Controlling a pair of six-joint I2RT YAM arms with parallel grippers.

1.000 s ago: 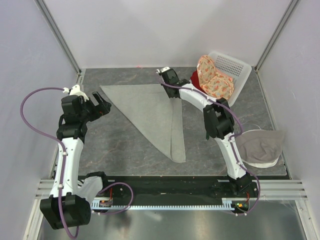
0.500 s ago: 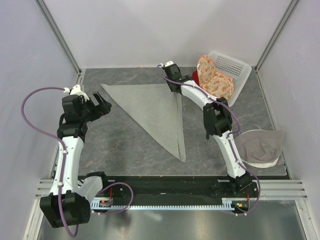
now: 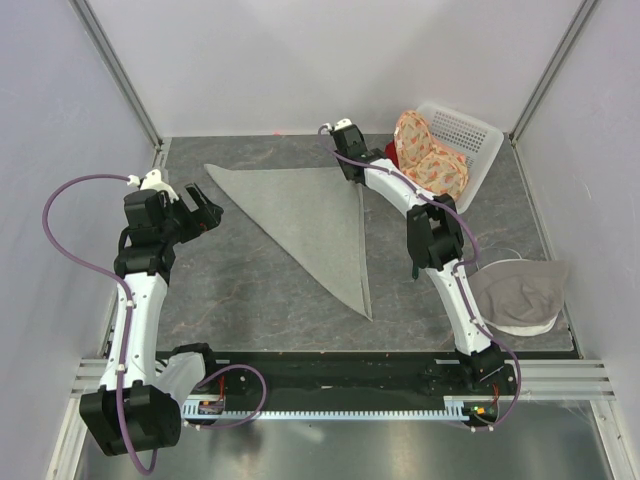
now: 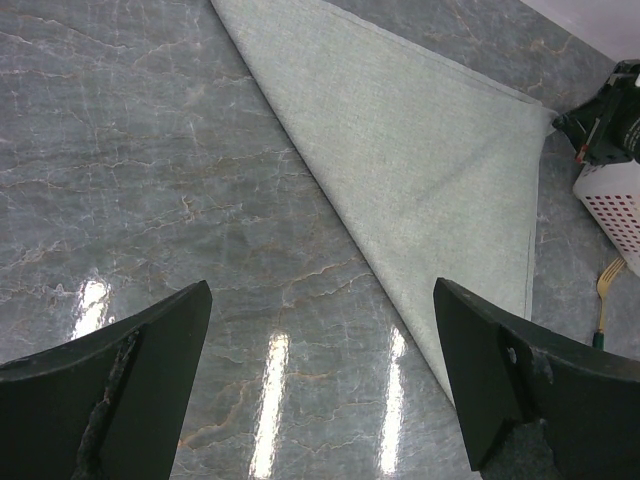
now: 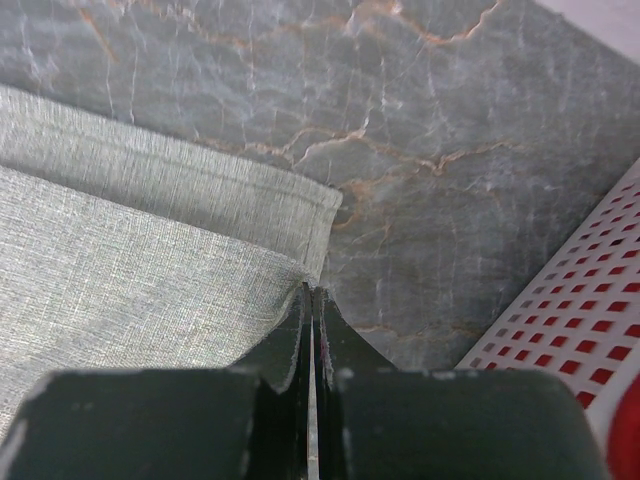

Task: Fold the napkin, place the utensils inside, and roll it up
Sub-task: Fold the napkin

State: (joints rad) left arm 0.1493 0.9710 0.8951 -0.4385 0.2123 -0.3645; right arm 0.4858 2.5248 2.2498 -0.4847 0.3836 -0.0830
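Napkin point(image 3: 310, 215) lies folded corner to corner into a long triangle on the grey marbled counter point(image 3: 250, 290), its sharp point toward the arms' bases and its widest edge along the back. The right pincer point(image 5: 308, 290), fingers pressed together, appears to pinch the upper layer's far right corner, which sits short of the corner beneath (a hemmed strip of the lower layer shows beyond it). The left pincer point(image 4: 320, 288) hangs spread wide and empty above bare counter off the napkin's left side. To finish the fold cleanly, the pinched corner would best be carried out until the two hems match, then laid flat before letting go, with the diagonal crease kept straight. Too hard a tug would likely drag the light cloth across the glossy surface. The weave is fine, matte and soft, edged with a narrow stitched hem, against polished veined stone that throws back glare. The fork point(image 4: 604, 300), gold tines on a dark green handle, lies near the white perforated basket point(image 3: 480, 135), just right of the napkin
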